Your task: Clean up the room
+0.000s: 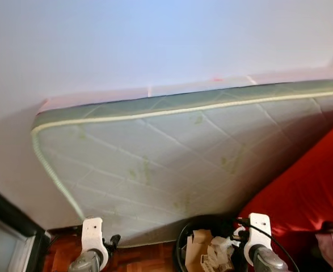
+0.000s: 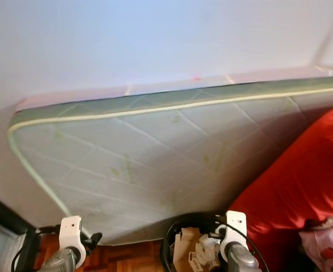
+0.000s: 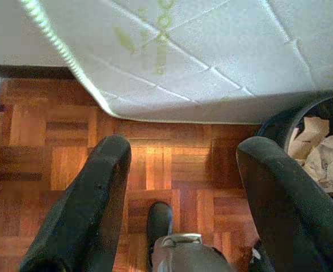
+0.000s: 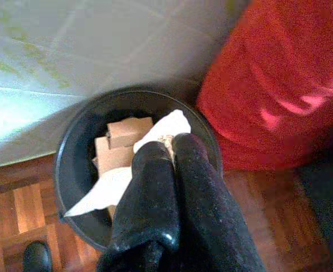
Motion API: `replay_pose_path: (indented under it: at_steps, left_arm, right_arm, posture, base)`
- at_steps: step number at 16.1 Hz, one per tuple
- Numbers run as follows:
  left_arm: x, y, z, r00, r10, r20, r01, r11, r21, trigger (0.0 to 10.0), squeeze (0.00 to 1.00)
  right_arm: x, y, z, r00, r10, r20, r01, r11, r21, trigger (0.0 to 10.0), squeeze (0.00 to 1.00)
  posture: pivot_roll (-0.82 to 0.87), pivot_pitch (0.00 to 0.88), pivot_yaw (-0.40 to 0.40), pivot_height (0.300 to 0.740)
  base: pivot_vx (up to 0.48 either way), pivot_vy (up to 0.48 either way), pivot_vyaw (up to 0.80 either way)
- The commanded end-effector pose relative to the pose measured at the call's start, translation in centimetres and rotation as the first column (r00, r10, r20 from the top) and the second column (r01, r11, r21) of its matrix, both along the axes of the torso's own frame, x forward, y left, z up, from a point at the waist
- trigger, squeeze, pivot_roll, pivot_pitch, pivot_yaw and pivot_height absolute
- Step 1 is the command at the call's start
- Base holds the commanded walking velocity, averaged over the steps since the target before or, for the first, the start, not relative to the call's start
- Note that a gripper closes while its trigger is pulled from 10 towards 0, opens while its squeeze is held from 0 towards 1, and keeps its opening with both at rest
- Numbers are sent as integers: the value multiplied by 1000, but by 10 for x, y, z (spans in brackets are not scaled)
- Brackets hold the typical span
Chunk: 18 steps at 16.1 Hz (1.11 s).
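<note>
A black round bin point(image 4: 74, 148) stands on the parquet between a leaning mattress and a red cushion. Inside it lie pieces of brown cardboard point(image 4: 126, 131) and crumpled paper. My right gripper point(image 4: 169, 144) hangs just above the bin's mouth, shut on a sheet of white paper point(image 4: 106, 190) that trails down from its tips into the bin. My left gripper point(image 3: 183, 153) is open and holds nothing, over bare parquet point(image 3: 155, 164) beside the bin's rim point(image 3: 279, 122).
A quilted grey-white mattress point(image 1: 172, 158) leans on the white wall behind the bin. A big red cushion point(image 1: 308, 187) sits on the right, with pink cloth point(image 1: 332, 245) at its foot. Dark furniture point(image 1: 7, 224) stands at the left edge.
</note>
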<state>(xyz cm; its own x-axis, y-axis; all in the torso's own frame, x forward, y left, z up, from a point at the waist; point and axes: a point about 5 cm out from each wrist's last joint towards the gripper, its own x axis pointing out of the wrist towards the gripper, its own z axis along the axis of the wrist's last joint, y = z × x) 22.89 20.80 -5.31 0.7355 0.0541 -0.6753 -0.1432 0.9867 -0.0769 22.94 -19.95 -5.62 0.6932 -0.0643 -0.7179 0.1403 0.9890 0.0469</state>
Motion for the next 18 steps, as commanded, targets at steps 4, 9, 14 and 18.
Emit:
replay_pose_path:
  at_steps: [4, 9, 14, 18]
  left_arm:
    - [1, 4, 4, 998, -30, 54, 28, 999, 46, 10000, 0]
    - [5, 6, 11, 986, -21, 164, 10, 998, 70, 10000, 0]
    - [80, -12, 85, 854, -98, 511, 38, 991, 126, 10000, 0]
    - [71, -19, 81, 824, -146, 547, 77, 986, 146, 10000, 0]
  right_arm:
    - [0, 2, 1, 999, 18, 28, -18, 1000, 12, 10000, 0]
    - [1, 4, 5, 989, 23, 146, -28, 999, 33, 10000, 0]
    - [-5, 6, 5, 975, 69, 210, -79, 996, 41, 10000, 0]
    - [-15, 5, 1, 972, 70, 224, -80, 996, 35, 10000, 0]
  posture:
    - [78, 0, 9, 740]
    - [70, 0, 14, 740]
    - [90, 34, 13, 740]
    - [106, 50, 13, 740]
  base:
    - [0, 0, 0]
    - [0, 0, 0]
    - [0, 0, 0]
    - [0, 0, 0]
